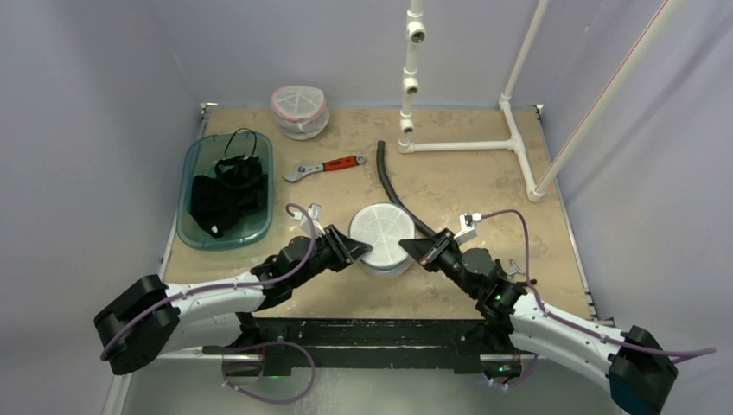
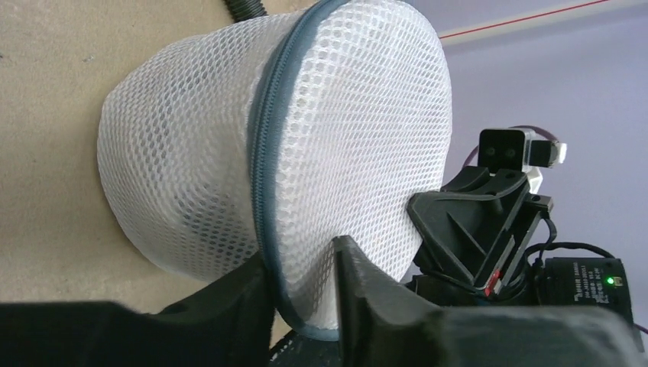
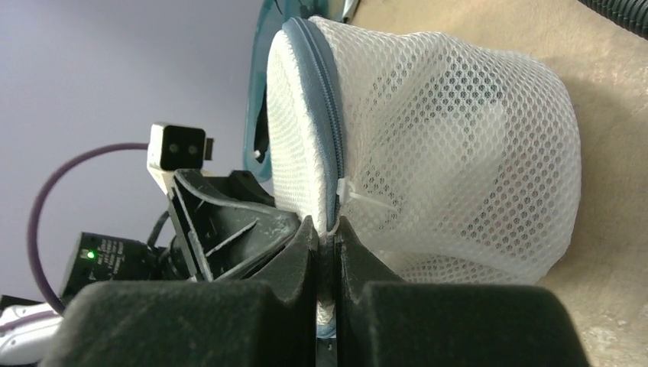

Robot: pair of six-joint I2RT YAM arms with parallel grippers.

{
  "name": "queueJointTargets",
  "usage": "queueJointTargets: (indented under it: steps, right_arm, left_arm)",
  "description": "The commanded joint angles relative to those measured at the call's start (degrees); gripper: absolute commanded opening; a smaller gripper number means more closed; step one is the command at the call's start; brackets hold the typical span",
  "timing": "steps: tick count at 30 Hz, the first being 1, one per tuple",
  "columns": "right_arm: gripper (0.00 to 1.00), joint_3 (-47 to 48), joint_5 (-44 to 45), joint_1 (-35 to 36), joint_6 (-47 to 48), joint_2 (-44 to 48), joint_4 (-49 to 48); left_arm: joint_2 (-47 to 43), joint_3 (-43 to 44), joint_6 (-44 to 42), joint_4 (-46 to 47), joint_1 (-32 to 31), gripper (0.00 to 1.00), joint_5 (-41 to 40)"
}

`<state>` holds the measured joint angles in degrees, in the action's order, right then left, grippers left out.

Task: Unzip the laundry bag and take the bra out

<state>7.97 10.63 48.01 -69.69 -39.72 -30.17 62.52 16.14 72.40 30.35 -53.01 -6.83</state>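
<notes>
The right gripper (image 3: 327, 229) is clenched tight on the zipper (image 3: 325, 99) of the laundry bag (image 1: 381, 235). It grips right where a white zip tie (image 3: 363, 197) hangs off the seam. The pull itself is hidden between the pads, so I judge rather than see that the tab is what it has. On the bag's opposite side, the left gripper (image 2: 302, 283) straddles the zippered rim. Mesh fills the gap between its fingers and touches both, so it reads as grasping the bag, though how firmly cannot be told.

The bag sits domed on the table (image 1: 519, 216) between the two arms. Its grey zipper track looks closed along every stretch both wrist views show. By that evidence no unzipping is done. What's left is running the pull around the rim, opening the bag and taking out the bra. The bra cannot be made out, only a faint grey shadow through the mesh.

Behind the bag lie a black hose (image 1: 393, 190) and a red-handled wrench (image 1: 326, 166). A blue bin (image 1: 194, 164) of dark garments sits to the bag's left. A second mesh bag (image 1: 300, 111) and a white pipe frame (image 1: 458, 145) are farther back.
</notes>
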Motion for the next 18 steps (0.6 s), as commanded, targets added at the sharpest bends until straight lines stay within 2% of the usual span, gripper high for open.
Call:
queueJointTargets:
  steps: [1,4,6,7,9,12,15,18]
  right_arm:
    - [0.18,2.95,-3.34,0.46,4.63,0.38,2.66]
    - [0.60,6.63,-6.39,0.50,7.15,3.87,12.16]
    - [0.78,10.20,-8.62,0.41,11.18,6.23,19.49]
    - [0.82,13.35,-8.35,0.37,13.83,6.89,23.32]
    - [0.84,18.09,-6.82,0.34,18.30,7.50,30.74]
    - [0.85,21.73,-2.51,0.31,23.65,7.61,37.53]
    - [0.84,23.27,-1.20,0.16,27.46,7.67,39.33]
    - [0.84,23.07,-1.04,0.13,29.07,10.66,38.87]
  left_arm:
    - [0.44,3.43,-1.81,0.51,-0.20,0.20,-0.17]
    - [-2.79,4.03,-3.84,-3.86,-0.09,0.00,-0.98]
    - [-4.03,6.43,-7.87,-9.72,0.48,0.00,-0.99]
    - [-3.85,8.36,-11.28,-12.80,1.35,0.00,0.50]
    - [-2.99,12.53,-16.82,-19.91,3.65,0.00,4.27]
    - [-3.12,13.56,-22.48,-19.85,8.48,0.00,14.61]
    - [-4.54,14.53,-28.63,-20.09,11.06,0.00,22.48]
    - [-5.58,18.14,-34.99,-25.63,11.18,0.00,24.57]
